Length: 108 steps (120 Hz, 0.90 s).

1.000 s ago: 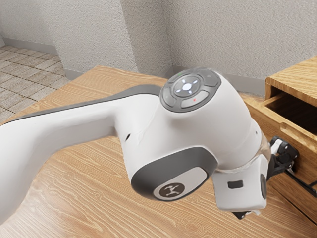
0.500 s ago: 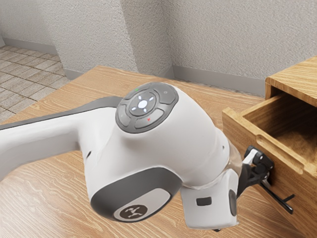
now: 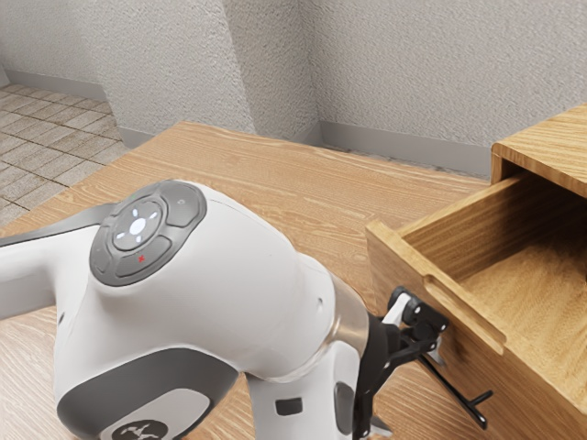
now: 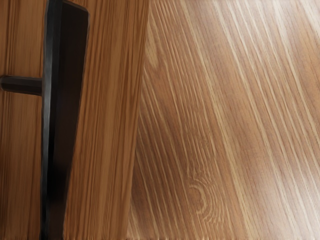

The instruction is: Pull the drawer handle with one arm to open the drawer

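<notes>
Wooden drawer [image 3: 477,229] further out than before; pincer [image 3: 424,335] by black handle [image 3: 456,394].

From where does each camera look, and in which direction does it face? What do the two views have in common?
Exterior view: beside the arm, facing across the table toward the open drawer; the white arm and the hand gripping the handle show.
Wrist view: on the hand, looking close past the drawer front down onto the table.
Shared: the black handle, the drawer front, the wooden table.
</notes>
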Tool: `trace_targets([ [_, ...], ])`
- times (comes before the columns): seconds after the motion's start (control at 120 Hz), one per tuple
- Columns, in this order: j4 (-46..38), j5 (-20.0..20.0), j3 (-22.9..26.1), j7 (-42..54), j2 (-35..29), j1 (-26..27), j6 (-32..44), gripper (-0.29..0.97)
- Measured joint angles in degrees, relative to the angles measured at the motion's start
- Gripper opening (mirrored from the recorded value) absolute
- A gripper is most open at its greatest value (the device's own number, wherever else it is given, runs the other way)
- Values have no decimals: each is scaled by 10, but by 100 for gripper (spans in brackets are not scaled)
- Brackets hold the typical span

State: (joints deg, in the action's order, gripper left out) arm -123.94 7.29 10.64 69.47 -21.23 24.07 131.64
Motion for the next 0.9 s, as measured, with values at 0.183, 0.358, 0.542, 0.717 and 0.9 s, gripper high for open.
trace_targets([
  [0.183,-22,3,-21,-4,-23,23,0,65],
  [0.358,-36,8,-42,-8,-40,47,-1,62],
  [0.542,-46,12,-51,-10,-54,58,-1,55],
  [0.717,-53,13,-58,-13,-64,66,-1,52],
  [0.9,-62,16,-69,-16,-73,79,-2,58],
])
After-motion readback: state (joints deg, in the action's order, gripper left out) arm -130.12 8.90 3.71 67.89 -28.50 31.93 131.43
